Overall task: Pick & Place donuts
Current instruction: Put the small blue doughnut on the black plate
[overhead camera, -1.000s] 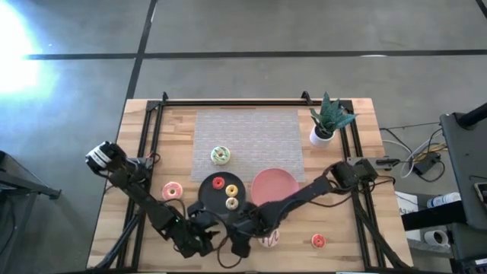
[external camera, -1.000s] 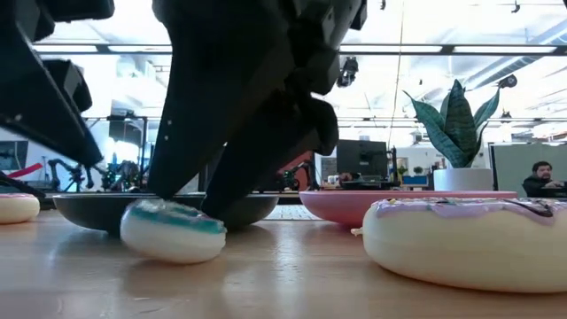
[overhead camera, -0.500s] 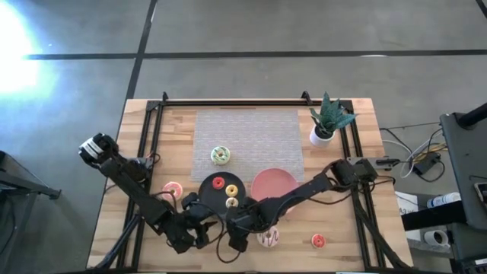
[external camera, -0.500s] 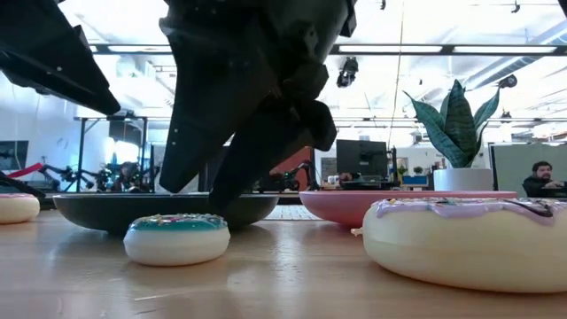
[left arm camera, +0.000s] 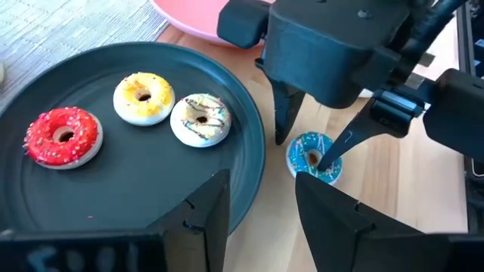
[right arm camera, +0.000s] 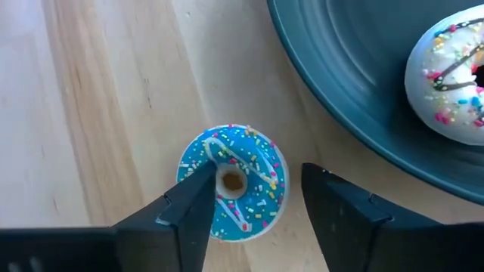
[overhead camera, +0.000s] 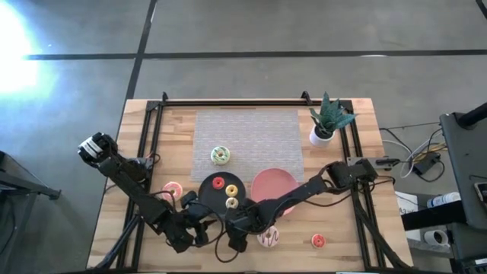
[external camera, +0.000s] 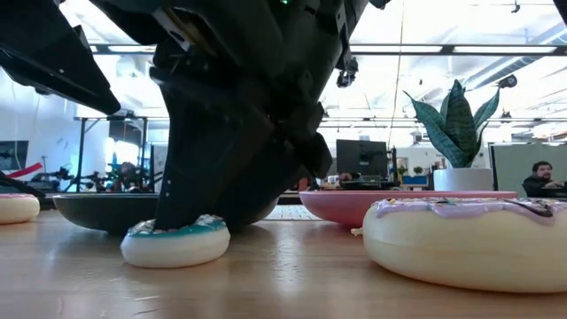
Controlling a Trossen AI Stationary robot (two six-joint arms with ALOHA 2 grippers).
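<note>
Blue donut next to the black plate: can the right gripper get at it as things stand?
Probably yes. The right gripper is directly over the blue donut with fingers open, one at its hole and one outside its rim. The black plate sits close beside, but nothing blocks the way.

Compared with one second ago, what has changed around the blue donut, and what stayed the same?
The right gripper has come down over the blue donut, which settled flat from a tilt, with open fingers straddling it, one fingertip at its hole. The left gripper drew back slightly and waits open nearby. The three donuts on the black plate and the pink plate stayed put.
</note>
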